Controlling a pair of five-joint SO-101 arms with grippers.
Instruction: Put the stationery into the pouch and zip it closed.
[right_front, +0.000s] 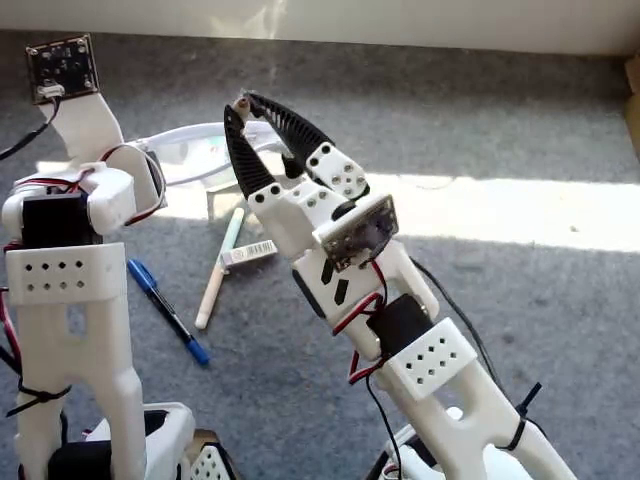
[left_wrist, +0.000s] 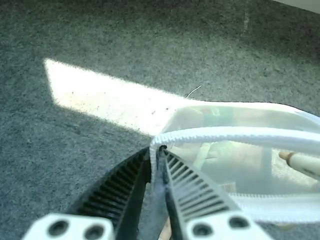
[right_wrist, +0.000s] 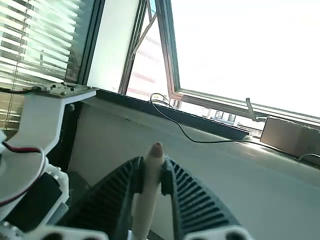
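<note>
Left gripper (left_wrist: 161, 149) is pressed together on the zip edge of the clear pouch (left_wrist: 225, 135); right gripper (right_wrist: 152, 167) pinches a cream pen (right_wrist: 156, 150), raised near the pouch. Blue pen (right_front: 168, 312), pale green and peach marker (right_front: 220, 265) and a small labelled item (right_front: 248, 254) lie on sunlit grey carpet (right_front: 500, 130); the left arm (right_front: 70, 270) hides part of the pouch

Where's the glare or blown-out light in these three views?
High view: a sunlit band crosses the grey carpet, reaching the clear plastic pouch. Left wrist view: that patch glares white beside the pouch pinched in the left claw. Right wrist view: the bright window backlights the cream pen held in the right claw.
</note>
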